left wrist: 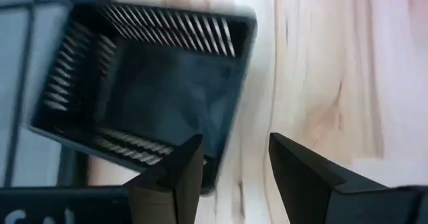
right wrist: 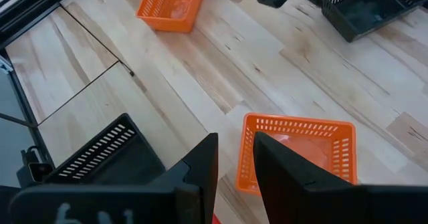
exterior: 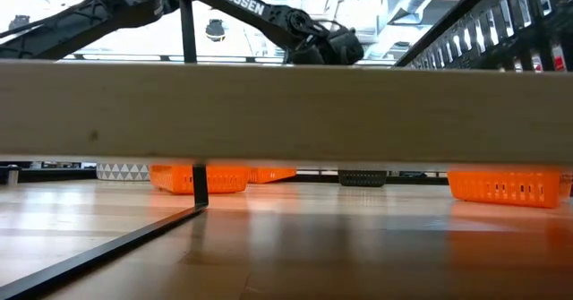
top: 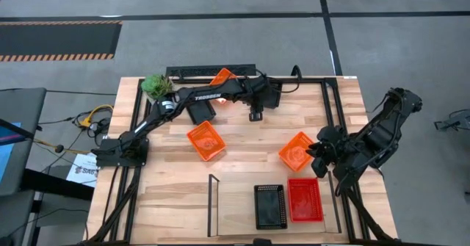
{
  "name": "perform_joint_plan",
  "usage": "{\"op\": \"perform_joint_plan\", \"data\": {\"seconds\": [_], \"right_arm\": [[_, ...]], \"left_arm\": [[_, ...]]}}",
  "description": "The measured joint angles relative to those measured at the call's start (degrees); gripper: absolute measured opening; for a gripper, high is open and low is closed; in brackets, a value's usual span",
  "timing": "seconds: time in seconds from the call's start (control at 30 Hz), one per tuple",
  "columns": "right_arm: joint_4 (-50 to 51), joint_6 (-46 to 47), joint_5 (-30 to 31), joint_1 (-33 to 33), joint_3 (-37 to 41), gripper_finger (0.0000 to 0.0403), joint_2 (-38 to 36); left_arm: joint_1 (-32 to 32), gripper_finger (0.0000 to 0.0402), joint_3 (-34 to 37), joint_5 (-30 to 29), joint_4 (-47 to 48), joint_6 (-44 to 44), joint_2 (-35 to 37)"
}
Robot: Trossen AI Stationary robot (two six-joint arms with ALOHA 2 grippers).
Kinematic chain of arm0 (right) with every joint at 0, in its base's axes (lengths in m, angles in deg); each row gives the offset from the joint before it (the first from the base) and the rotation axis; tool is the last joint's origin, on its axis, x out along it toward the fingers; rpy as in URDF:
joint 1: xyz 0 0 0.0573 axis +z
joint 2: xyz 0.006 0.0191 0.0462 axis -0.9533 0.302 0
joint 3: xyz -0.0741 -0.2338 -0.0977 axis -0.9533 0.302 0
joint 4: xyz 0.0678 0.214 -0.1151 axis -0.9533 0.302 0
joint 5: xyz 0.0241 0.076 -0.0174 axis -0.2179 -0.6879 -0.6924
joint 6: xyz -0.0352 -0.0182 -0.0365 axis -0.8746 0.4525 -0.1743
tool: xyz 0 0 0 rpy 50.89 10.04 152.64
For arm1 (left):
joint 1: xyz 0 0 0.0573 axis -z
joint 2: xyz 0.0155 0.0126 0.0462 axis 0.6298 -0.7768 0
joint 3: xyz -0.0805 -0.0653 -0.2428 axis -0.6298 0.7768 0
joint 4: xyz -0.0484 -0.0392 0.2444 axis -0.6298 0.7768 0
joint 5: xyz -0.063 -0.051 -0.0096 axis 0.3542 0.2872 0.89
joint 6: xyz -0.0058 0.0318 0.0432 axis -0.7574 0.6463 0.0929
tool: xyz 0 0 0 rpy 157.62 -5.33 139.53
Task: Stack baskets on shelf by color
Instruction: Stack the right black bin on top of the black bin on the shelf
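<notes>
My left gripper (left wrist: 234,167) is open beside a corner of a black basket (left wrist: 147,83) that rests on its bottom on the far middle of the table (top: 270,93). One finger stands over that corner, the other over bare wood. I see no touch. At the right, my right gripper (right wrist: 234,160) hangs over an orange basket (right wrist: 297,150), its fingers a little apart with nothing between them. The shelf (top: 235,209) at the near edge bears a black basket (top: 270,205) and a red basket (top: 304,200) side by side.
Another orange basket (top: 205,142) lies left of centre and a third (top: 222,77) at the far edge. A further black basket (top: 200,112) sits under my left forearm. A small green plant (top: 156,84) stands at the far left corner. Black frame rails edge the table.
</notes>
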Motion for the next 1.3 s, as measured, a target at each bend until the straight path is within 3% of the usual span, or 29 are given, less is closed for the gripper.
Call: {"op": "perform_joint_plan", "data": {"seconds": [0.43,0.63,0.73,0.87,1.0,1.17,1.3], "right_arm": [[-0.6,0.0,-0.3,0.1,0.0,0.0118,0.0],[-0.5,0.2,-0.2,0.0,0.0,0.0118,0.0],[1.0,3.4,-0.2,-2.2,0.0,0.0118,0.0],[4.4,3.2,-0.1,-10.7,0.0,0.0118,1.3],[6.0,-1.4,-1.5,-24.4,0.0,0.0118,1.8],[-2.1,-18.5,-2.5,-44.1,0.9,0.0118,3.1],[-18.4,-36.4,-10.2,-57.3,5.1,0.0118,4.8]], "left_arm": [[1.7,0.0153,-0.1,-3.2,0.1,-1.7,-2.5],[3.5,0.0153,-5.3,-4.1,1.7,-4.8,-2.6],[4.6,0.0153,-10.3,-1.9,8.5,-6.9,-2.6],[6.5,0.0153,-9.1,-1.2,13.0,-10.1,2.6],[7.9,0.0152,-9.1,-1.1,17.9,-15.8,10.0],[9.5,0.0152,-9.2,-1.8,19.6,-22.0,18.6],[11.3,0.0152,-9.2,-3.6,20.7,-25.0,24.3]]}}
